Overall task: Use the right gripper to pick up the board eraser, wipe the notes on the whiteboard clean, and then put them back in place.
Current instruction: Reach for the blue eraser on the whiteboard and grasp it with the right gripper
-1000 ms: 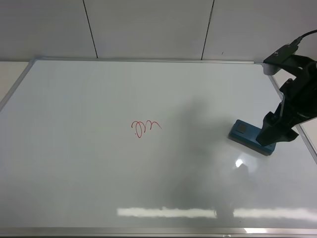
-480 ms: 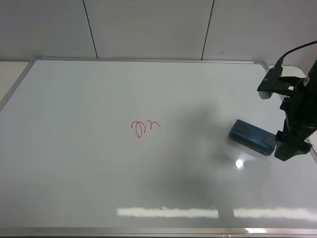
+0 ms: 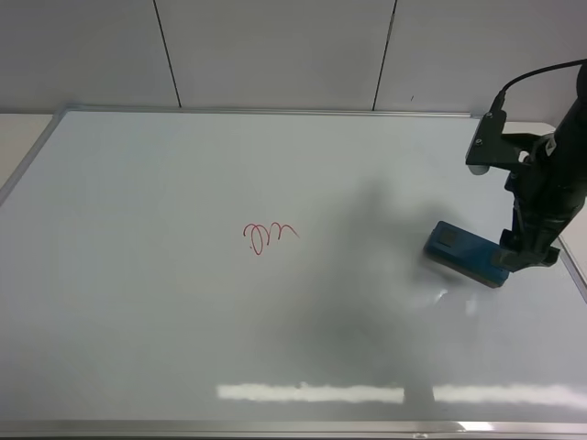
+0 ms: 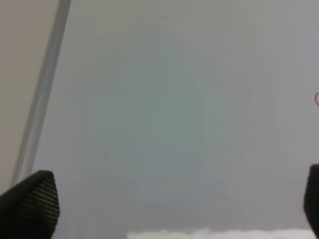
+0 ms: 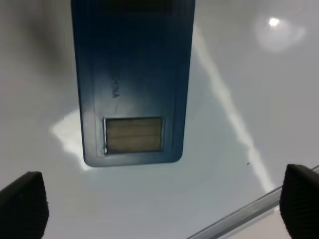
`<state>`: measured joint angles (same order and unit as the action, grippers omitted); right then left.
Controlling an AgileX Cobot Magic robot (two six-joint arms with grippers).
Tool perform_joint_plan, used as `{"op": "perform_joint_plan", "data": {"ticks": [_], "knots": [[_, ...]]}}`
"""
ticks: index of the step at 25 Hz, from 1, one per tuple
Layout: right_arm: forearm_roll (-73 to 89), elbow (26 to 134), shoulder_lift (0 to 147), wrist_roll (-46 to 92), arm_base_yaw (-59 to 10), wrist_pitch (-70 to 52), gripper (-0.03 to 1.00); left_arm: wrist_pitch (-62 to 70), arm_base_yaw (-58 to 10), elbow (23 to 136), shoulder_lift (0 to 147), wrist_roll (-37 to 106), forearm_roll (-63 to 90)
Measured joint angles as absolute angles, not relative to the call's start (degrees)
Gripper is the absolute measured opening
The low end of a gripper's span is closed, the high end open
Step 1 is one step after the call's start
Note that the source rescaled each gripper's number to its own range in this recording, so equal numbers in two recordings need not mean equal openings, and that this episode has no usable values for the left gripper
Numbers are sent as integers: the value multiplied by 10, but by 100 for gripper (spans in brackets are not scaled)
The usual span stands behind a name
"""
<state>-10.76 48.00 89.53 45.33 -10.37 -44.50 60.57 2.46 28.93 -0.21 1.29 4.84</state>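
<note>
The whiteboard (image 3: 138,302) fills the exterior high view. The notes (image 3: 269,236), a small red scribble, sit left of its middle; a red edge of them shows in the left wrist view (image 4: 317,98). The teal-blue board eraser (image 3: 461,251) lies flat near the board's right edge. My right gripper (image 3: 526,258) hangs at the eraser's right end. In the right wrist view the right gripper (image 5: 160,205) is open wide and empty, and the eraser (image 5: 132,79) lies just ahead of the fingertips (image 5: 22,209), not between them. My left gripper (image 4: 169,204) is open over bare board.
The board's silver frame (image 3: 275,111) runs along the back, and its right side (image 5: 239,215) lies close beside my right gripper. A pale tiled wall (image 3: 275,46) stands behind the board. The left arm is out of the exterior high view.
My right gripper swung off the eraser's right end toward the board's right edge, then came back down beside that end. The eraser and the notes have not moved.
</note>
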Motion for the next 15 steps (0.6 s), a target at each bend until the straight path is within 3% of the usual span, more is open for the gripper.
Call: {"op": "perform_joint_plan", "data": {"ticks": [15], "knots": [[-5,480,1000,490,-104,-317,82,606,25,289,-2,13,48]]}}
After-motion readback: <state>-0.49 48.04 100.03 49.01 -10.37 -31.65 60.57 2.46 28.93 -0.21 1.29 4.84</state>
